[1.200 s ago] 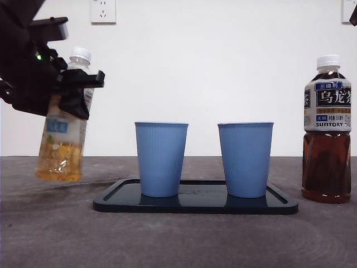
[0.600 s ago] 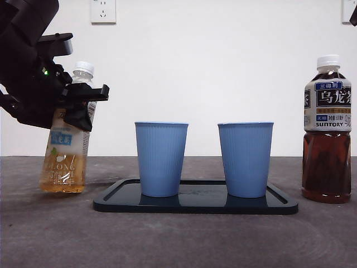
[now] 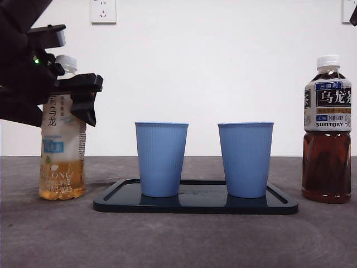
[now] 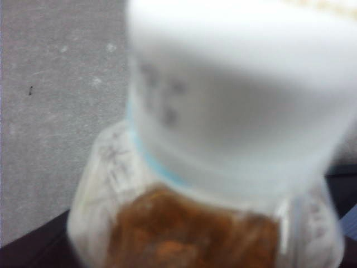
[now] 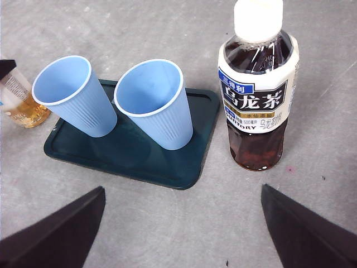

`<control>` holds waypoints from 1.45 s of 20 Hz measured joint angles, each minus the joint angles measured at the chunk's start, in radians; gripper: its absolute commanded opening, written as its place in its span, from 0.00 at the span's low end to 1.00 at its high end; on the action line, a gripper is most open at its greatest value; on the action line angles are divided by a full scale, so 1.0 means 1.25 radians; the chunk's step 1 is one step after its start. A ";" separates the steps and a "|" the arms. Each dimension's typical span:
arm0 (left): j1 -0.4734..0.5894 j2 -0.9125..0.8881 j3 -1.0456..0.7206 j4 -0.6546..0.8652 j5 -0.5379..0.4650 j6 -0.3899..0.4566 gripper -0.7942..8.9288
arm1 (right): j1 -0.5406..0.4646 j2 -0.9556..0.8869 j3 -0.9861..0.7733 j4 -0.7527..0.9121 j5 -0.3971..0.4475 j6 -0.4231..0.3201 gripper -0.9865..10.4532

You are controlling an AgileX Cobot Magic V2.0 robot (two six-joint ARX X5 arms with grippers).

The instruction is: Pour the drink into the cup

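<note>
Left hand [image 3: 78,97] releases green tea bottle [image 3: 61,151], upright on desk [image 3: 178,234] left of tray [image 3: 195,202]. Two blue cups [image 3: 161,159] on tray. Right hand [image 5: 181,234] open, hovering above.

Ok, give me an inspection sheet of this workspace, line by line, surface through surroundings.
Surface: grey matte table, dry, no spills seen.
Job's things: clear plastic bottle of amber tea, white cap on, upright on the table beside the dark rectangular tray; two empty ribbed blue cups upright on the tray.
Clutter: dark oolong tea bottle with Suntory label, capped, upright on the table on the tray's other side.
Grippers: left gripper around the amber bottle's upper part; right gripper open, above the table, holding nothing.
Cables: nothing seen.
Surroundings: white wall, power socket.
</note>
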 measured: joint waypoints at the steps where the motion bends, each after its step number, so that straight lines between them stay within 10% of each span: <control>1: -0.002 -0.012 0.000 -0.016 0.000 -0.004 0.54 | 0.000 0.000 0.000 0.000 0.000 0.000 0.48; 12: -0.055 -0.348 0.004 -0.380 0.004 -0.049 0.66 | 0.000 0.000 0.000 0.001 -0.066 -0.021 0.48; 27: -0.107 -0.750 0.085 -0.740 0.258 -0.050 0.66 | 0.000 0.000 0.000 0.002 -0.291 -0.076 0.48; 28: -0.107 -0.753 0.085 -0.740 0.258 -0.049 0.58 | 0.000 0.000 0.000 0.002 -0.291 -0.077 0.45; 29: -0.107 -0.754 0.085 -0.741 0.258 -0.048 0.29 | 0.000 0.000 0.000 0.002 -0.291 -0.076 0.24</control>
